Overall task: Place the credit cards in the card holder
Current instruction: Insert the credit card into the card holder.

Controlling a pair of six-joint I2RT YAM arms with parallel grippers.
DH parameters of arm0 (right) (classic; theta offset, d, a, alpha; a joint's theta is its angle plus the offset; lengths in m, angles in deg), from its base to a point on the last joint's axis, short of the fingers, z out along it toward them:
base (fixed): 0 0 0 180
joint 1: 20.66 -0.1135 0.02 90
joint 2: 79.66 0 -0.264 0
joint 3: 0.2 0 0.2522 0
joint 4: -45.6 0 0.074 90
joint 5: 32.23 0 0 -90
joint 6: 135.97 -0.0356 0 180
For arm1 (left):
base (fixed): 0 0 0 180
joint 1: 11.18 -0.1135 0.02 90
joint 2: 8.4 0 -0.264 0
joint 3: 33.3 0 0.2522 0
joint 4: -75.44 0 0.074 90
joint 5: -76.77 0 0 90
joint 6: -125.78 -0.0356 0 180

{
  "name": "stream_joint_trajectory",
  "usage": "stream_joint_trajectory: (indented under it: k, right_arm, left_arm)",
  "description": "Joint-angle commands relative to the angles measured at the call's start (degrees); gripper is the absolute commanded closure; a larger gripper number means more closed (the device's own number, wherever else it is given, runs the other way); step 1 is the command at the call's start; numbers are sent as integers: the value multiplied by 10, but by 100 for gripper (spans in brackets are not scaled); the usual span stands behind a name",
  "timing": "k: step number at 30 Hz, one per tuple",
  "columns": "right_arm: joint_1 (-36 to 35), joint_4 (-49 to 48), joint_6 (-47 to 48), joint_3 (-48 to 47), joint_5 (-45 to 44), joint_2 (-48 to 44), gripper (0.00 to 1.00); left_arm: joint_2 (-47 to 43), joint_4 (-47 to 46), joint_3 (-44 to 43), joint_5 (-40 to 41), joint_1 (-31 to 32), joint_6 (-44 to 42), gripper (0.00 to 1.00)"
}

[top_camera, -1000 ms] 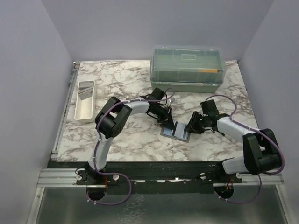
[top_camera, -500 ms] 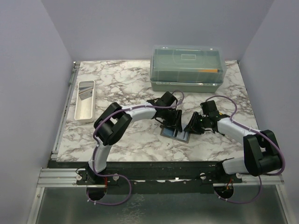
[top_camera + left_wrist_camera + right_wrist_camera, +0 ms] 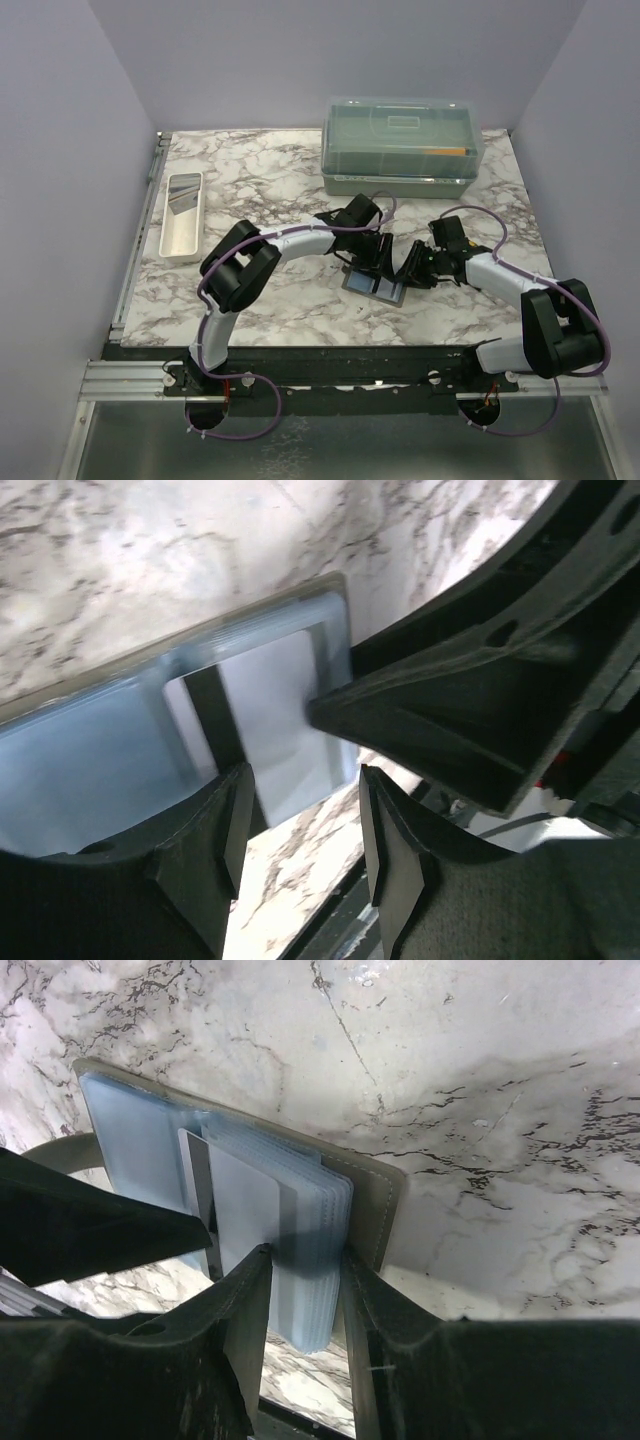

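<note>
Seen from above, the card holder (image 3: pixel 365 285) lies open on the marble table (image 3: pixel 260 170), toward 5 o'clock from the table's middle. Both arms meet over it: the left gripper (image 3: pixel 377 264) at its 12 o'clock edge and the right gripper (image 3: pixel 408 275) at its 3 o'clock end. That view shows both pairs of jaws but is too distant to make out any card in the holder.

The right wrist camera shows more. The right fingers (image 3: pixel 250 1300) are drawn in narrow on the stack of blue-grey pockets, pinching it from both sides. A silver-grey card (image 3: pixel 248 1205) with a dark stripe sits tucked in a pocket at 11 o'clock from the fingertips.

The left wrist camera sees the same card from the opposite side. Its own jaws stand moderately apart over the card's edge, gripping nothing.

Only the overhead view takes in the clear lidded box (image 3: pixel 403 150) at 1 o'clock and the white tray (image 3: pixel 178 240) at 9 o'clock.
</note>
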Motion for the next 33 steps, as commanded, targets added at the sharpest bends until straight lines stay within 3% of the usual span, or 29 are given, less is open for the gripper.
stream_joint_trajectory:
  k: [1, 9, 19, 27, 33]
  right_arm:
    - [-1, 4, 1, 9, 12, -8, 64]
    - [-1, 11, 5, 7, 2, -11, 63]
    - [-1, 11, 11, 3, 5, 0, 63]
    - [-1, 7, 11, 3, 8, 5, 63]
    - [-1, -2, 7, 6, 18, 5, 63]
  left_arm:
    - [14, -68, 6, -81, 7, 40, 48]
    - [-35, -74, 46, -47, -24, 34, 47]
    - [-22, -31, 41, 13, -28, 8, 44]
    - [11, -42, 28, -45, -10, 20, 45]
    - [-2, -117, 36, -117, -6, 57, 45]
